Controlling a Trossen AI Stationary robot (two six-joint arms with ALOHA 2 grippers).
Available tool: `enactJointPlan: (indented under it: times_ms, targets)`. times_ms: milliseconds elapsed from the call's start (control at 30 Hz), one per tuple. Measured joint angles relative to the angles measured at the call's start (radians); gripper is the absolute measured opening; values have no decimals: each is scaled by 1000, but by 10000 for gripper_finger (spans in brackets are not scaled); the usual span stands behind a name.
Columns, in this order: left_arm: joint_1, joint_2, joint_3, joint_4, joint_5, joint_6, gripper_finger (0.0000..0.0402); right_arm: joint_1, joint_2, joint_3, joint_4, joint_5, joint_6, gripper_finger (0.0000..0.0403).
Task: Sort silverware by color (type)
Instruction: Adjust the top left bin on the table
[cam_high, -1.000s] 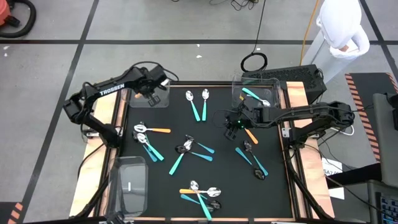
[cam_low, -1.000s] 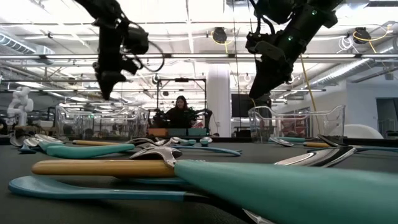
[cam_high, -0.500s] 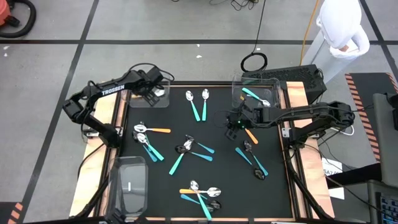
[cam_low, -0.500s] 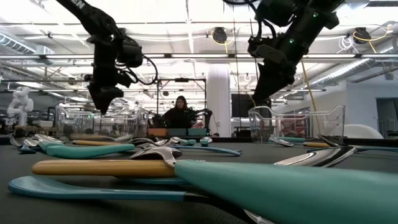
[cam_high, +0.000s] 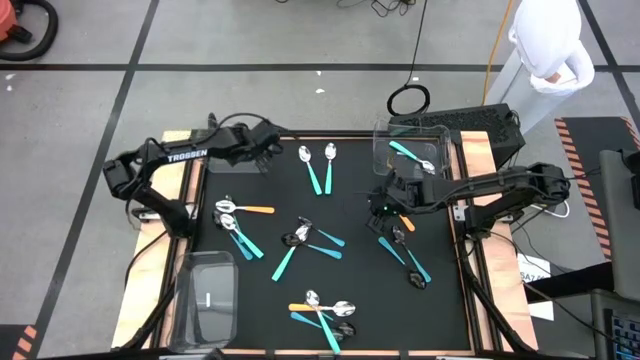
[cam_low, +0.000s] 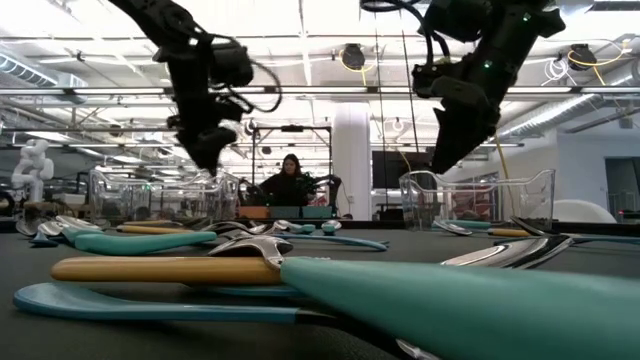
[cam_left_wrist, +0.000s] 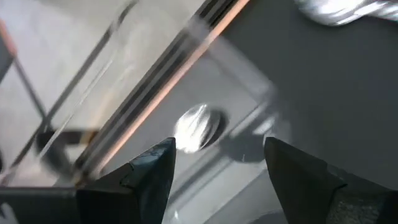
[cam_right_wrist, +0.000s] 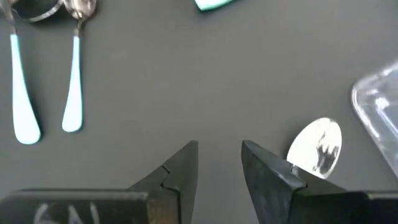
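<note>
**Orange spoon lies just under the right gripper**

The right gripper (cam_high: 388, 204) hovers over the tabletop (cam_high: 360, 285), fingers narrowly parted and empty. The orange-handled spoon (cam_high: 404, 217) sits just beside it, handle slanting away diagonally. The left gripper (cam_high: 268, 143), spread wide and empty, hangs by the clear bin (cam_left_wrist: 205, 87), well apart.

Clear bins (cam_high: 413, 141), (cam_high: 207, 300) on black mat (cam_high: 350, 240); person (cam_low: 291, 178) seated in bkgd, white figure (cam_high: 545, 45) nearby.

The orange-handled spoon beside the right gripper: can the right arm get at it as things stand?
Probably yes. The right gripper hangs open next to the orange-handled spoon, which lies on the mat with nothing on top of it.
</note>
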Motion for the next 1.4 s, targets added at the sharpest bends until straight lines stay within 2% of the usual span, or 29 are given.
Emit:
enactJointPlan:
  times_ms: [200,400,567,633,700,833,933,1200,1400]
  targets:
    - [-132,-4,-8,53,-40,-17,249,40,0,0,-123,8,99,118]
    - [-255,-98,-137,185,-100,-63,249,105,0,0,-333,41,265,118]
    - [-279,-221,-197,204,-192,-103,249,130,0,0,-383,50,318,118]
    - [-271,-253,-208,203,-199,-105,249,133,0,0,-379,52,316,118]
    - [-270,-277,-208,207,-181,-102,249,133,0,0,-377,64,314,118]
    - [-299,-294,-208,207,-31,-72,249,130,0,0,-357,86,285,118]
    - [-338,-294,-208,193,32,-72,249,130,0,0,-337,94,241,118]
    - [-434,-294,-305,310,90,-92,249,130,0,0,-328,101,200,118]
    - [-399,-293,-425,428,58,-222,249,130,0,0,-327,146,206,118]
